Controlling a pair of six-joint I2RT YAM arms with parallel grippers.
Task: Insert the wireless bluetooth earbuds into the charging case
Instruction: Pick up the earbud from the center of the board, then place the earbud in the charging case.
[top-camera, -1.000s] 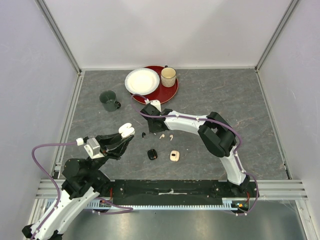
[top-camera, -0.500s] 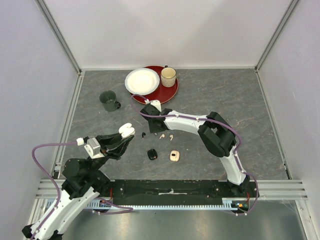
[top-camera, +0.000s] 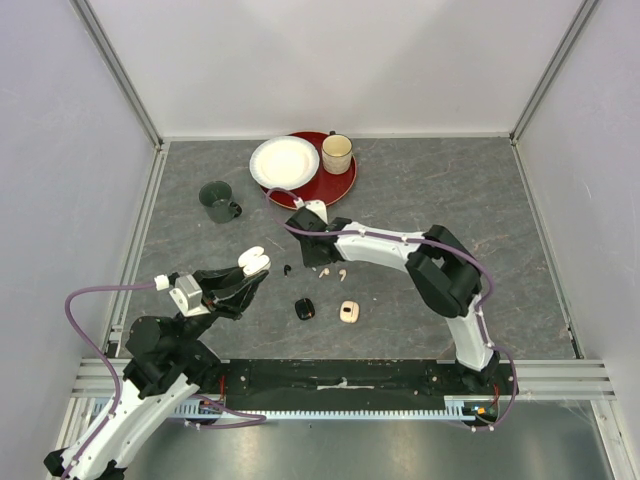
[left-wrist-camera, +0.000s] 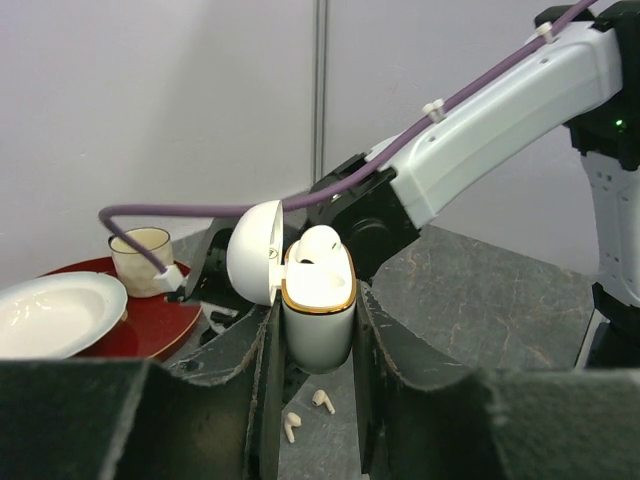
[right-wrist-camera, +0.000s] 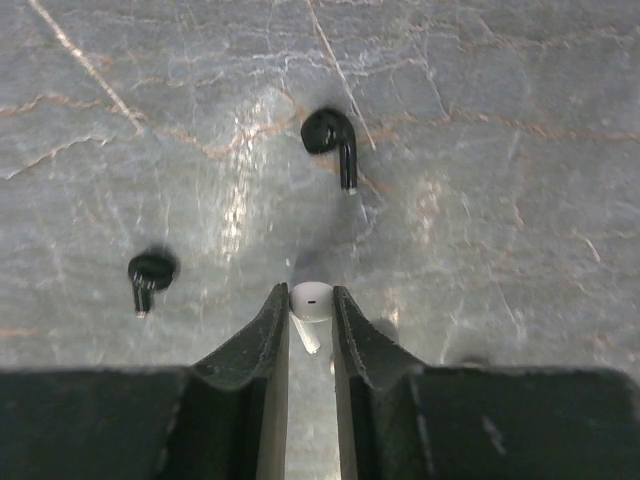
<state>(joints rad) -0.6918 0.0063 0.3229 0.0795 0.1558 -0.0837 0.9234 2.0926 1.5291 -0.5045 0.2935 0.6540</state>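
Note:
My left gripper (left-wrist-camera: 315, 305) is shut on an open white charging case (left-wrist-camera: 318, 325) with a gold rim. It holds the case upright above the table, lid (left-wrist-camera: 250, 252) swung left, and one white earbud (left-wrist-camera: 318, 243) sits in it. In the top view the case (top-camera: 253, 262) is at the left gripper (top-camera: 245, 272). My right gripper (right-wrist-camera: 310, 302) is shut on a white earbud (right-wrist-camera: 311, 297) just above the table, and it also shows in the top view (top-camera: 304, 253). Two black earbuds (right-wrist-camera: 335, 137) (right-wrist-camera: 148, 272) lie beyond it. Two pinkish earbuds (top-camera: 325, 271) (top-camera: 342, 273) lie right of it.
A closed black case (top-camera: 304, 309) and a pinkish case (top-camera: 348, 312) lie nearer the arm bases. A dark green mug (top-camera: 217, 200) stands at the left. A red tray (top-camera: 340, 183) at the back holds a white plate (top-camera: 284, 161) and a beige cup (top-camera: 337, 153).
The right arm's elbow and wrist have shifted slightly to the right. The left arm and its case have not moved.

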